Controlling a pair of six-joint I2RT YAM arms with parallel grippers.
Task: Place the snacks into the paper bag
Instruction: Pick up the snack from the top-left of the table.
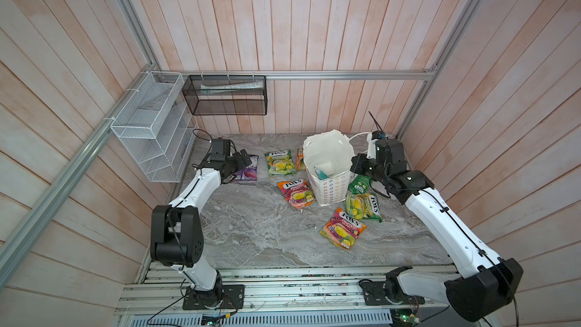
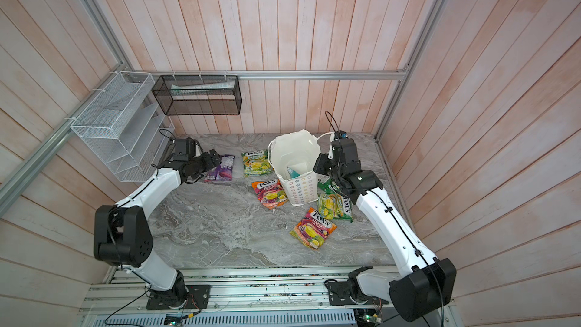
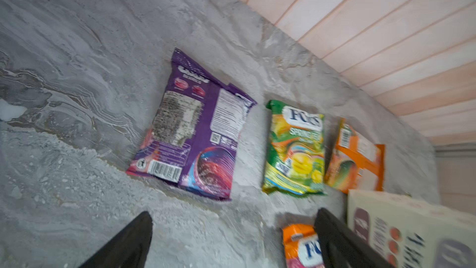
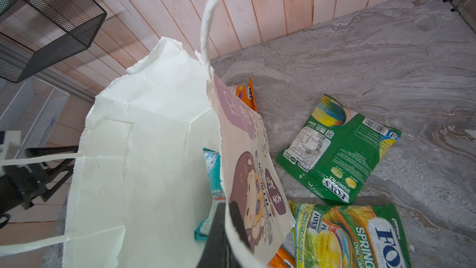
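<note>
The paper bag [image 1: 333, 190] is seen upright toward the back right of the bench [image 1: 251, 234], its long axis vertical and its mouth turned up and spread wide. Its cartoon-girl face is turned toward the right arm. The top edge of that face is pinched by the right claw [image 4: 228, 217], whose fingers are pressed together on the paper, one inside and one outside. A teal pouch [image 4: 212, 176] is lodged on end inside the bag. The left claw [image 3: 234, 213] is held low over the bench with its fingers wide apart and nothing between them. It hangs just beside a purple pouch [image 3: 195, 130], which lies back side up with its long axis running toward the back wall. To the right of that, a yellow-green pouch [image 1: 279, 162] is laid face up along the same axis, and an orange pouch [image 1: 301, 158] is partly hidden behind the bag. An orange-pink pouch [image 1: 297, 193] is set at an angle against the bag's left foot. On the bag's right, a green pouch [image 4: 340, 148] lies back up beneath the right arm. A second yellow-green pouch [image 1: 363, 206] is placed just beside it, nearer the front, and a second orange-pink pouch [image 1: 342, 228] lies nearest the front edge. A white mesh rack [image 1: 151, 127] and a black mesh basket [image 1: 224, 95] are hung on the walls behind the left arm.
</note>
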